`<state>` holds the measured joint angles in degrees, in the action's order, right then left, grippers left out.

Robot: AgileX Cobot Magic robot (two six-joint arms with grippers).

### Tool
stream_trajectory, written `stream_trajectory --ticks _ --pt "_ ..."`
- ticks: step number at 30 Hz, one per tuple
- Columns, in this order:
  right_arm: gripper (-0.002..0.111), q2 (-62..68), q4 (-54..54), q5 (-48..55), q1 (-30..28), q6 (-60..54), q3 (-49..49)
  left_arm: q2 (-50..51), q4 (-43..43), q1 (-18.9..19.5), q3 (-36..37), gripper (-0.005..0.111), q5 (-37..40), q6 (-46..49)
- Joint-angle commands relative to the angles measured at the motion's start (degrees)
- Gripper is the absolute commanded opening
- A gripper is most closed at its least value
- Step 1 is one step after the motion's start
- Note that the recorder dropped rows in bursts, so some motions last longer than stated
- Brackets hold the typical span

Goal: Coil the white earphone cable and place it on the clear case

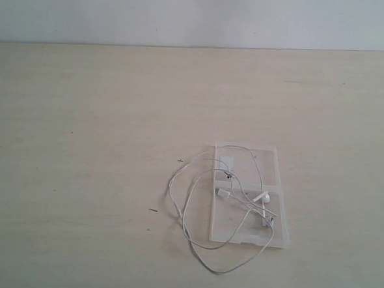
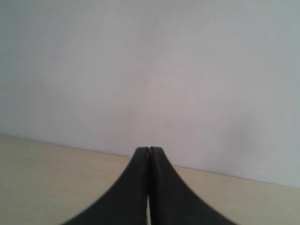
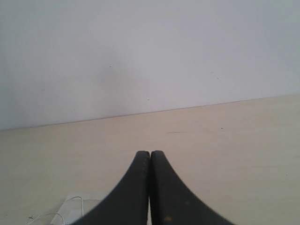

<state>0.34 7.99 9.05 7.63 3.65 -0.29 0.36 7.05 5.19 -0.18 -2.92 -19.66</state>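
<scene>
I see left jaws and right jaws both pressed together, empty. Cable (image 1: 224, 193) sprawls half over case (image 1: 269, 158), close by right jaws.

One cable (image 1: 224, 193), one clear case (image 1: 276, 233), two grippers (image 2: 149, 152) (image 3: 150, 154)

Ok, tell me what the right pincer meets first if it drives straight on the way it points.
The shut right pincer points across bare tabletop toward the wall. Nothing stands in that line; the white earphone cable and clear case lie aside. Probably the tabletop first; depth unclear.
</scene>
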Motion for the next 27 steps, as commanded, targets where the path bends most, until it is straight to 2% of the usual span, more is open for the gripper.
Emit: stream_trajectory --ticks 1,4,27 --pt "0.000 -0.3 -0.5 -0.2 -0.3 0.0 0.3 -0.4 0.1 0.9 0.2 0.000 1.4 1.6" --pt "0.000 -0.3 -0.5 -0.2 -0.3 0.0 0.3 -0.4 3.2 0.9 0.2 0.000 3.6 1.5" --pt "0.000 -0.3 -0.5 -0.2 -0.3 0.0 0.3 -0.4 3.2 0.9 0.2 0.000 3.7 1.5"
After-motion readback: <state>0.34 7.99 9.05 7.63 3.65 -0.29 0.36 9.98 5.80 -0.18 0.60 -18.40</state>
